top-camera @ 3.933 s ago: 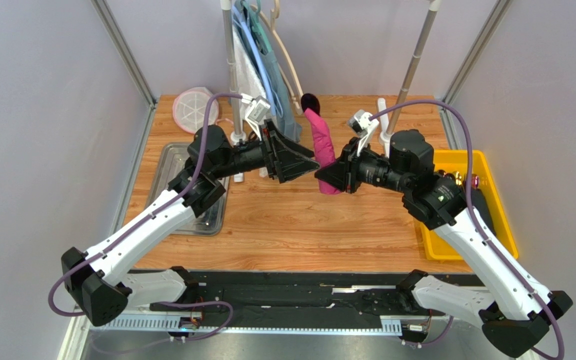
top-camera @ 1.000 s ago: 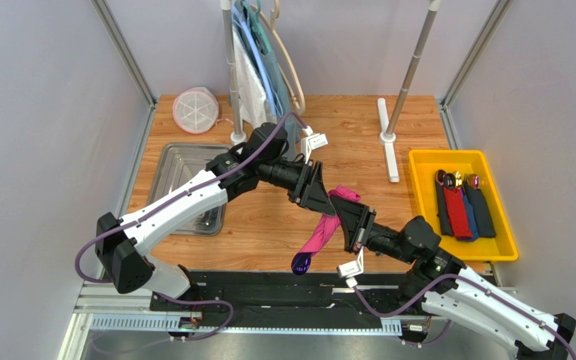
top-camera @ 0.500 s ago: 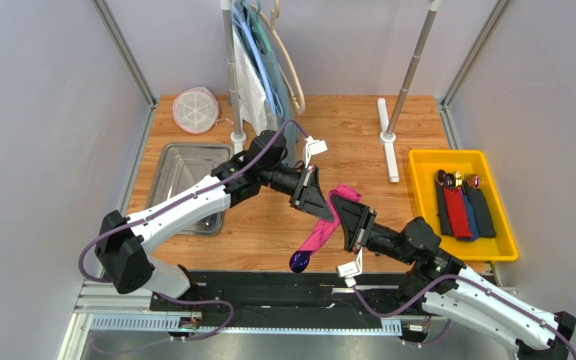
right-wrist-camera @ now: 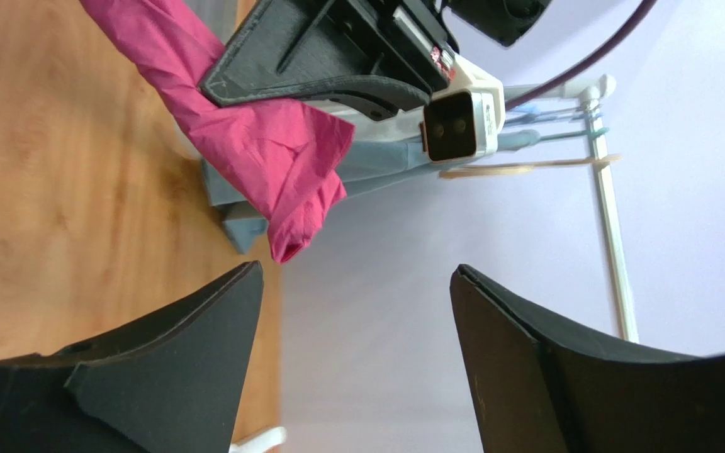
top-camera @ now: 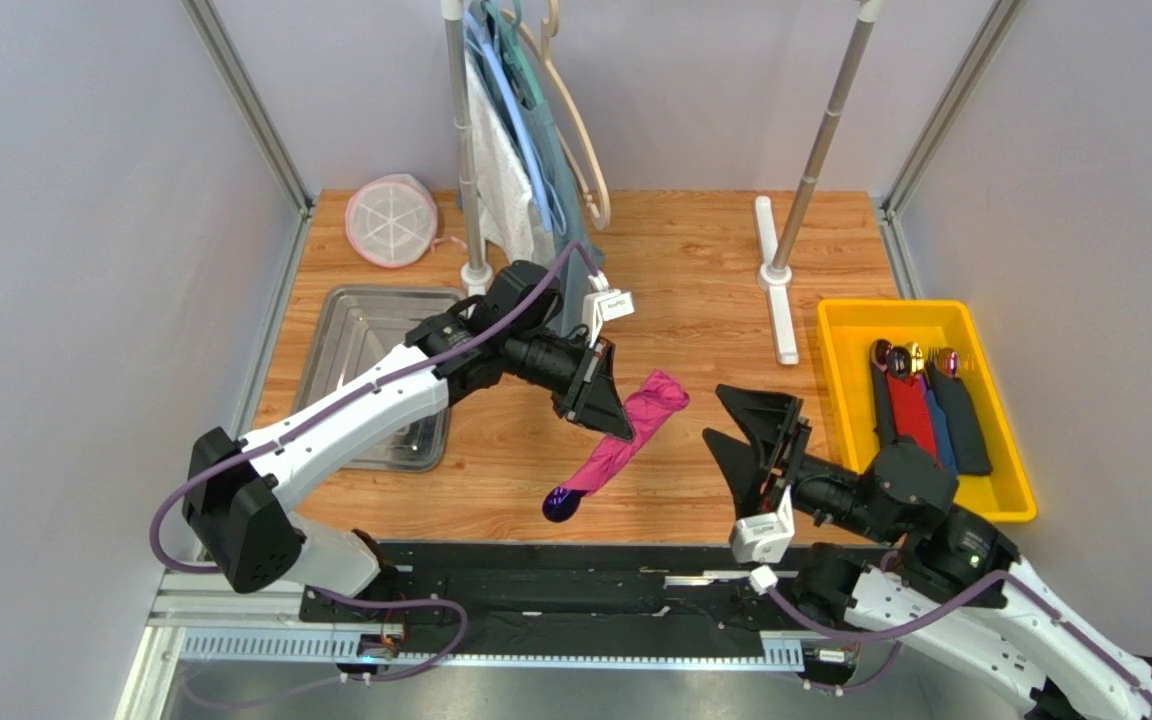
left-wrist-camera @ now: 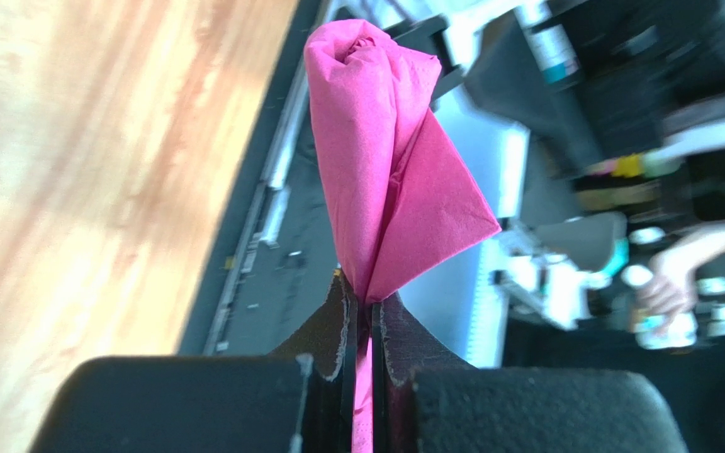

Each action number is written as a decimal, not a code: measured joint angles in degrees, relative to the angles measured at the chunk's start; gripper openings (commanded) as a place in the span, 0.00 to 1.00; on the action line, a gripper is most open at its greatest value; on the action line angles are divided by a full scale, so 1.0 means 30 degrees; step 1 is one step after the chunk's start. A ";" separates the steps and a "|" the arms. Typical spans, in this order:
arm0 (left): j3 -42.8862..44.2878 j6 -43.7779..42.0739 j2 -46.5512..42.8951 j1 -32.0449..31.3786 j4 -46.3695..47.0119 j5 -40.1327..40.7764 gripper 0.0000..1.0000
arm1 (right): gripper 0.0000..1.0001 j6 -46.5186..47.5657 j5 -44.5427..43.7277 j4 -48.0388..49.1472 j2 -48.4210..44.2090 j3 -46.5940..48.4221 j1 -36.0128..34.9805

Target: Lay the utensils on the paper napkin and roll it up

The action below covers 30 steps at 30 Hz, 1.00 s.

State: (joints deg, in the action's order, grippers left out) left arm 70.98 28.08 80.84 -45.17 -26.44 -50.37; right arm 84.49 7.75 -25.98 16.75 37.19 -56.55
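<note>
The paper napkin [top-camera: 639, 423] is rolled into a magenta-pink tube and hangs slanted over the table's front middle. A dark-purple spoon bowl [top-camera: 558, 506], one of the utensils, pokes out of its lower end; the rest of the utensils are hidden inside. My left gripper [top-camera: 612, 417] is shut on the roll near its upper end. In the left wrist view the pink paper [left-wrist-camera: 385, 160] is pinched between the closed tips [left-wrist-camera: 366, 304]. My right gripper [top-camera: 717, 414] stands open to the right of the roll, apart from it. In the right wrist view the napkin [right-wrist-camera: 243, 132] lies beyond its spread fingers [right-wrist-camera: 357, 274].
A yellow bin [top-camera: 898, 306] at the right holds a red bundle [top-camera: 916, 425] and a dark blue bundle [top-camera: 964, 423]. A metal tray [top-camera: 342, 323] lies at the left, a white round lid [top-camera: 391, 219] behind it. Two pole stands [top-camera: 773, 255] and hanging cloth [top-camera: 515, 165] stand at the back.
My left gripper closed on the roll and pulled it slightly left. My right gripper let go, opened wide and drew back to the right.
</note>
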 measured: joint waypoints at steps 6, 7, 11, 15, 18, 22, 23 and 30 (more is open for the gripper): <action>0.0342 -0.3905 -0.0160 -0.0044 -0.1960 0.0758 0.00 | 0.81 -0.7912 -0.0670 -0.4044 0.2958 0.4575 0.0000; 0.0342 -0.4430 -0.0211 -0.0058 -0.2120 0.0852 0.00 | 0.81 -0.9413 -0.0780 -0.4714 0.3818 0.5464 0.0000; 0.0342 -0.6309 -0.0539 -0.0080 -0.2594 0.1311 0.00 | 0.81 -1.4433 -0.0634 -0.6390 0.6521 0.7730 0.0000; 0.0313 -0.9143 -0.1552 -0.0481 -0.2878 0.2885 0.00 | 0.83 -1.8309 -0.0546 -0.7752 0.7009 0.7847 0.0000; -0.0022 -1.2262 -0.3089 -0.1304 -0.2871 0.4605 0.00 | 0.84 -2.1216 -0.0561 -0.8269 0.6754 0.7847 0.0007; -0.0670 -1.7005 -0.5355 -0.2973 -0.2739 0.7074 0.00 | 0.85 -2.4939 0.0000 -0.8247 0.6725 0.8189 0.0823; -0.0962 -1.8251 -0.5909 -0.3548 -0.2623 0.7715 0.00 | 0.86 -2.5879 0.0342 -0.8240 0.6863 0.8335 0.1166; -0.4408 -2.7001 -0.9078 -0.7992 -0.1559 1.1511 0.00 | 0.87 -3.1955 0.5916 -0.8080 0.8109 0.9508 0.4590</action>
State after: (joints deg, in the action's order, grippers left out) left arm 57.76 -52.93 53.60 -69.14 -31.11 -15.84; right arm -11.38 25.50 -50.22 41.08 65.71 -42.78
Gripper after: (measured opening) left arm 0.033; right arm 0.873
